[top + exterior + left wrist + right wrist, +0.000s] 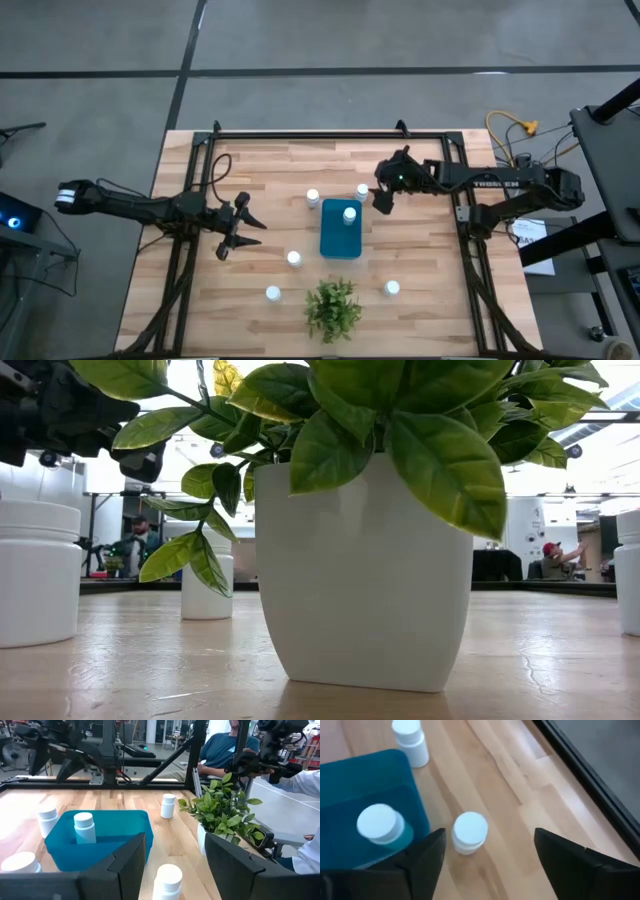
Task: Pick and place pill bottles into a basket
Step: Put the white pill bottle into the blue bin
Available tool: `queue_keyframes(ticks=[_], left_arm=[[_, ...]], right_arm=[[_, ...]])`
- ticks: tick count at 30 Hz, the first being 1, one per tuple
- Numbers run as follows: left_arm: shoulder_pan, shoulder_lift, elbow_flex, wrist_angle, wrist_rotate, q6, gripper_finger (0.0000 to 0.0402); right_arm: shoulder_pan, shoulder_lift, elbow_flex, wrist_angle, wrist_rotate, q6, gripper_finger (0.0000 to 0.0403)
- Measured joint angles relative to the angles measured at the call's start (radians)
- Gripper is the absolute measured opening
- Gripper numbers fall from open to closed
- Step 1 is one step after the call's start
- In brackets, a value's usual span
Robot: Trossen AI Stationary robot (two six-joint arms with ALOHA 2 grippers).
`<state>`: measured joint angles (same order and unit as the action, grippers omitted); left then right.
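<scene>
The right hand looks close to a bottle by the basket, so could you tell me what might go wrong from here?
1. The right hand hangs open above a bottle standing right beside the basket; one finger may catch the wall as it descends.
2. That bottle is upright and narrow, so an off-centre close could tip it.
3. The bottle in the basket stands near that wall and could be knocked.

A: How many pill bottles appear from above?
B: Six: one inside the basket (341, 243), at centre (349, 214); five on the table, at (313, 197), (362, 191), (294, 259), (273, 294) and (392, 288).
A: And the other items?
B: One basket, one plant (333, 308) at lower centre, and two robot arms, one at each side.
</scene>
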<state>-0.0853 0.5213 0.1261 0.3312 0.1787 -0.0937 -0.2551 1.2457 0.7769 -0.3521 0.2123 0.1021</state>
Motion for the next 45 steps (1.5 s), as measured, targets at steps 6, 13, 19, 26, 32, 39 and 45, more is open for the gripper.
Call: queue_keyframes(ticks=[6,13,19,26,32,39,45], left_arm=[[0.0,0.0,-0.002,-0.002,0.0,0.0,0.0188],[-0.001,0.002,-0.002,-0.006,0.0,0.0,0.0188],[-0.001,0.002,-0.002,-0.005,0.0,0.001,0.0188],[0.0,0.002,-0.002,-0.005,0.0,0.001,0.0188],[0.0,0.002,-0.002,-0.006,0.0,-0.002,0.0188],[0.0,0.002,-0.002,-0.007,0.0,-0.003,0.0188],[0.0,0.002,-0.002,-0.007,0.0,-0.004,0.0188]], right_arm=[[-0.017,0.014,0.0,0.007,-0.001,-0.02,0.0331],[-0.016,0.062,0.0,0.075,-0.003,-0.037,0.0334],[-0.017,0.137,0.0,0.083,-0.015,-0.029,0.0326],[-0.019,0.201,0.003,0.123,-0.105,-0.011,0.0326],[-0.034,0.227,0.003,0.134,-0.12,-0.011,0.0324],[-0.057,0.231,0.003,0.145,-0.143,-0.004,0.0326],[-0.067,0.245,0.003,0.163,-0.193,0.003,0.032]])
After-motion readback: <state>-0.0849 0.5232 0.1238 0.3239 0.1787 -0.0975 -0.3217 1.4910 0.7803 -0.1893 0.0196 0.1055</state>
